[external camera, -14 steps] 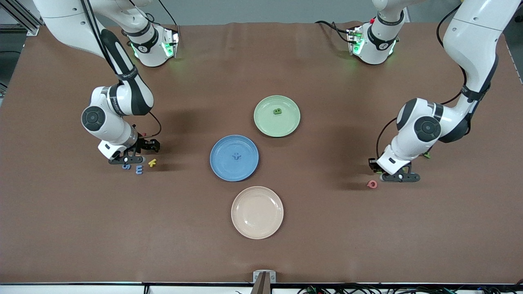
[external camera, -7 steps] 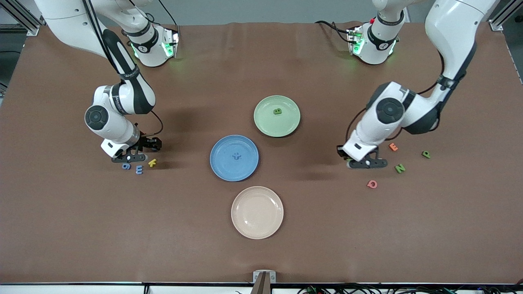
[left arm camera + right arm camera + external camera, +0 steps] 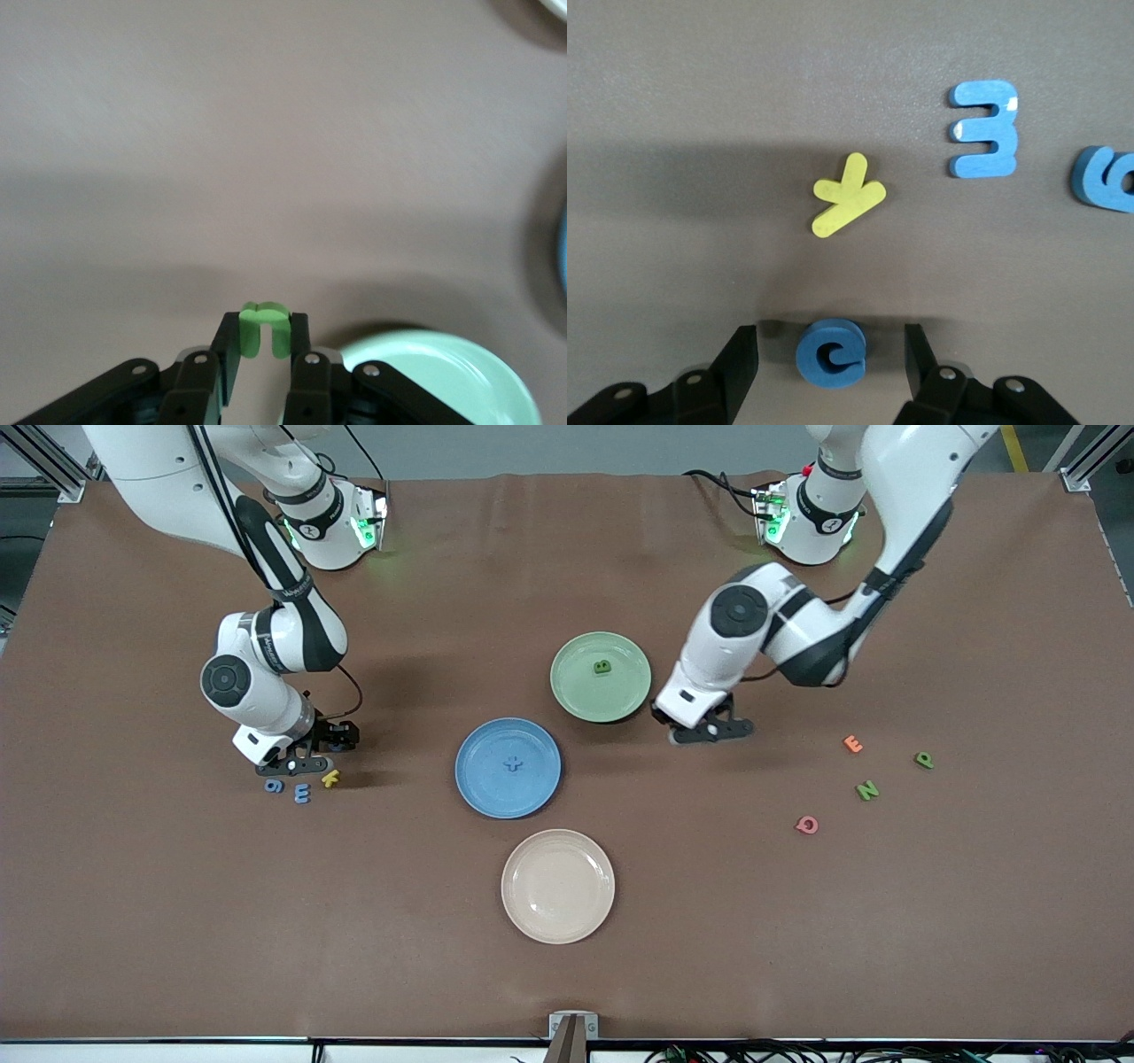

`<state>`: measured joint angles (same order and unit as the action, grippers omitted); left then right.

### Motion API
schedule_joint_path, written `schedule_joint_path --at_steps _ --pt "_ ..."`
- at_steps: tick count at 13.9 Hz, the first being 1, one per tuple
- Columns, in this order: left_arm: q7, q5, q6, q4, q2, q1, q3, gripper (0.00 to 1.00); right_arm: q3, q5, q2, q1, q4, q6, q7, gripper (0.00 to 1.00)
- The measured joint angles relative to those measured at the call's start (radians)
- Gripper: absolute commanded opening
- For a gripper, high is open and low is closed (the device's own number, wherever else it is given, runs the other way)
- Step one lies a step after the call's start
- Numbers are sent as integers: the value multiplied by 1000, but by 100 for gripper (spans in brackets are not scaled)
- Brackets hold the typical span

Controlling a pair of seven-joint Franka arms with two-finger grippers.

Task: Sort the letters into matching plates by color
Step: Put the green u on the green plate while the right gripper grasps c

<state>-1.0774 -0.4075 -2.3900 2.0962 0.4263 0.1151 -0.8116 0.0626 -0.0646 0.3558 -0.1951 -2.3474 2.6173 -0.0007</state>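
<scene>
The left pincer (image 3: 709,732), clamped on a small chunky green letter (image 3: 263,328), has travelled from the brown surface (image 3: 797,921) to beside the pale green plate (image 3: 601,677), ready to drop it; the right pincer (image 3: 831,365) hangs apart around a round blue letter (image 3: 830,353).

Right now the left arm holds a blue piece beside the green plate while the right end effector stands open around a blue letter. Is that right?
Not quite. The left wrist view shows the left end effector gripping a green piece, not blue, beside the green plate. The rest holds: the right end effector stands open around a blue letter.
</scene>
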Motion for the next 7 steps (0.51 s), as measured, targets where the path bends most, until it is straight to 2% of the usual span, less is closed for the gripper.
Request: schedule_joint_path --at_steps 5,7 --pt "-241 0 0 3 3 -165 -1 0 0 0 1 0 0 0 0 42" --pt "-324 0 1 7 11 -213 0 2 -2 -1 0 0 1 0 0 34"
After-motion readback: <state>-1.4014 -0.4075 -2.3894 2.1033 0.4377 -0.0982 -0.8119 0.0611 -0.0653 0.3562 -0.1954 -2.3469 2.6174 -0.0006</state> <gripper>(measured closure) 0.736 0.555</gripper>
